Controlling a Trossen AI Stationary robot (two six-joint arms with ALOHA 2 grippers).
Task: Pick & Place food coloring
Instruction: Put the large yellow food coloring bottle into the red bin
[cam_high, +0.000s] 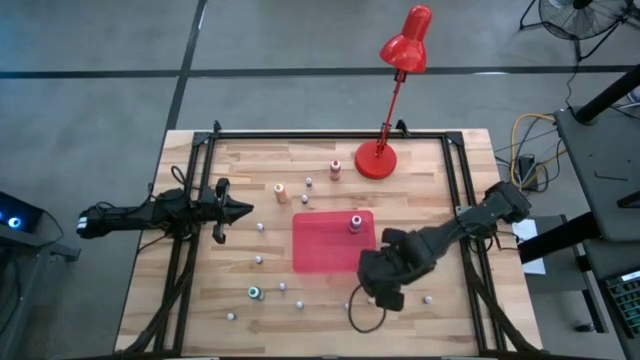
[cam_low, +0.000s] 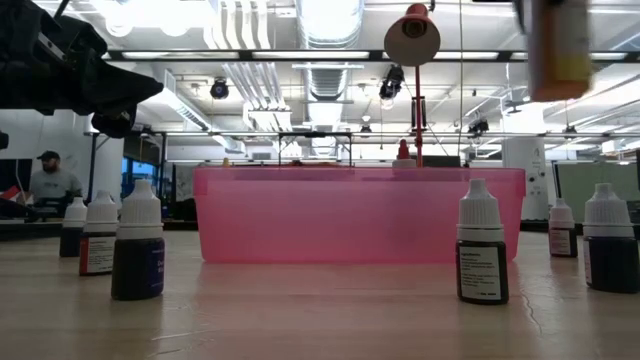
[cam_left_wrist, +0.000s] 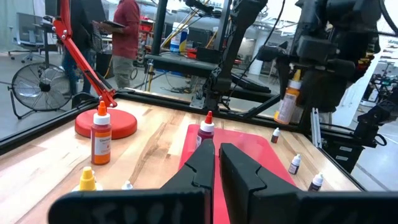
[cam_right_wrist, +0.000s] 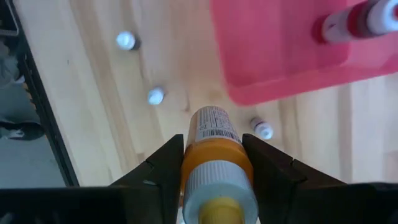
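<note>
Holding an orange-yellow bottle (cam_right_wrist: 214, 158) pinched between both fingers (cam_right_wrist: 163, 165): right end effector (cam_high: 385, 285), raised off the surface (cam_high: 200, 300), just beside the near-right corner of the red tray (cam_high: 320, 250). Same bottle seen in the left wrist view (cam_left_wrist: 287, 98), hanging clear of the wood beyond the tray's far side, cap pointing up toward the wrist.

Waiting with fingers pressed close together, only a thin slit showing: left end effector (cam_high: 243, 210), well to the left of the tray, off the surface, pointing toward it.

Standing upright inside the tray, near its far-right corner: one pink-red bottle with a white cap (cam_high: 355, 222).

Scattered on the bare surface around the tray, all apart from it:
- orange bottle (cam_high: 280, 192), beyond the tray's far-left corner;
- second reddish-orange bottle (cam_high: 335, 169), farther beyond the tray, near the lamp base;
- teal-capped bottle (cam_high: 255, 293), near-left of the tray;
- several tiny whitish-capped bottles, among them one (cam_high: 260, 227) left of the tray, one (cam_high: 230, 316) well near-left, one (cam_high: 427, 298) near-right.

Standing beyond the tray's far-right side: red desk lamp (cam_high: 377, 160), round base on the surface, head leaning out past the far edge.

Lined up in the low view on either side of the tray: dark-filled small bottles (cam_low: 137, 250), upright.
</note>
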